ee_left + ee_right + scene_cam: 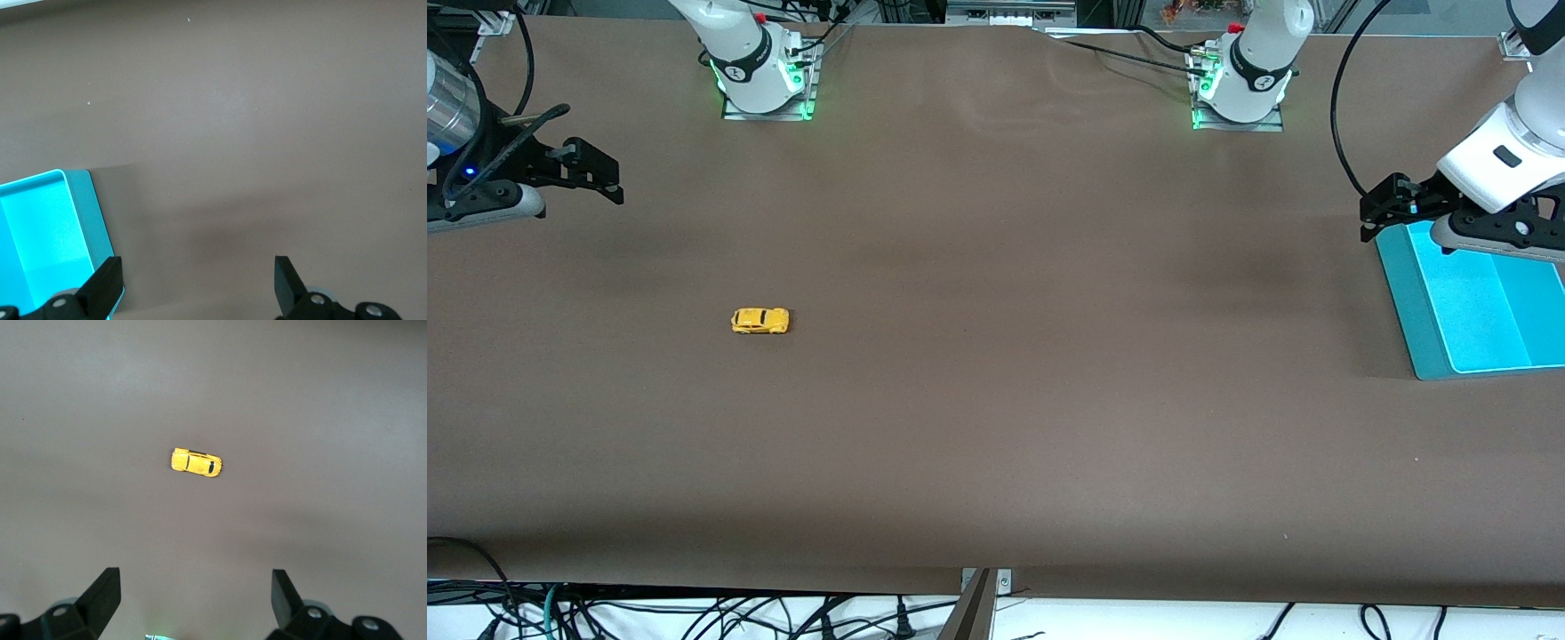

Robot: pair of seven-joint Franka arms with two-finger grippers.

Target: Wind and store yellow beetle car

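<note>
The yellow beetle car (760,321) stands on its wheels on the brown table, toward the right arm's end. It also shows in the right wrist view (196,462), ahead of the fingers and apart from them. My right gripper (609,178) is open and empty, up in the air at the right arm's end of the table; its jaws stand wide apart in the right wrist view (193,587). My left gripper (1374,213) is open and empty, over the edge of the teal tray (1405,302); its jaws stand wide apart in the left wrist view (198,277).
The teal tray (93,213) lies at the left arm's end of the table and nothing shows in it. Both arm bases stand along the table's edge farthest from the front camera. Cables hang below the nearest edge.
</note>
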